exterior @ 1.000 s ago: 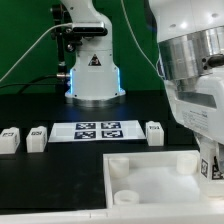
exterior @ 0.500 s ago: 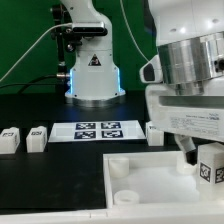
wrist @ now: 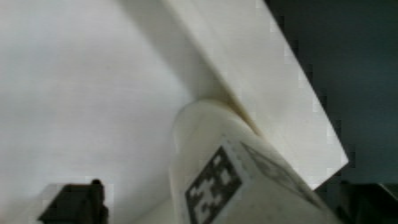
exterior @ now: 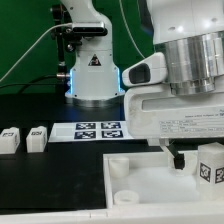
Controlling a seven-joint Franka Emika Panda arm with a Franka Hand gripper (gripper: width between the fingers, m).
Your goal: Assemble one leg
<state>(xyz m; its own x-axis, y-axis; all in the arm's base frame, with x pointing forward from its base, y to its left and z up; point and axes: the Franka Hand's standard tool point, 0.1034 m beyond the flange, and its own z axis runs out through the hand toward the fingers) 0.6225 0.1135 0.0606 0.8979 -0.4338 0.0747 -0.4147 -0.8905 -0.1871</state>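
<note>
No words or numbers can be read. A black triangle sign (exterior: 95, 61) sits on the robot base (exterior: 94, 75), far from the gripper.

Place: robotics lab bench | Surface: matte black table (exterior: 40, 170) | Rig: white robot arm base with a glowing blue ring (exterior: 93, 80) at 12 o'clock | Markers: thin flat white marker board (exterior: 98, 130) at centre, printed with black-and-white square tags | Backdrop: green wall (exterior: 25, 30), black cables (exterior: 40, 50) at 10 o'clock.
</note>
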